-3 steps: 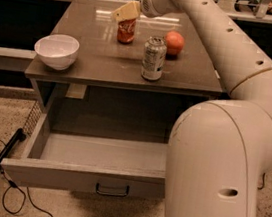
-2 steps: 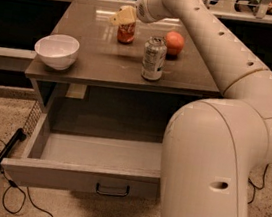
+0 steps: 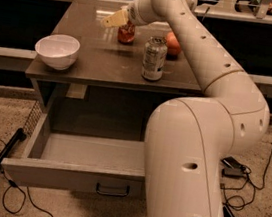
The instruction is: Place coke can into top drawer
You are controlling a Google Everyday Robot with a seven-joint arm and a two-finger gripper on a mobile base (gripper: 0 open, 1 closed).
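Coke can stands upright at the far end of the table, its long axis vertical, and only its red body shows under the gripper. From where I stand there is just this one view, looking down past the robot's big white arm, which reaches over the tabletop from the near right.

The gripper hangs at the can's top and a little to its left, so close that the two overlap. Whether it has closed on the can, or merely hovers over it, I cannot tell from here. My guess is that the step in hand is the grasp itself, with the carry not yet done.

A taller silver can stands near the coke can, closer to me, and an orange fruit sits just beside that, further back. A white bowl rests well apart, by the table's left edge.

The top drawer is pulled out below the tabletop, its dark handle at the centre of the front panel. It lies below the can and toward me, so the coming move looks like a lift, a pull back across the table past the silver can, and then a drop over the front edge. The silver can is the likeliest thing to get knocked on that path.
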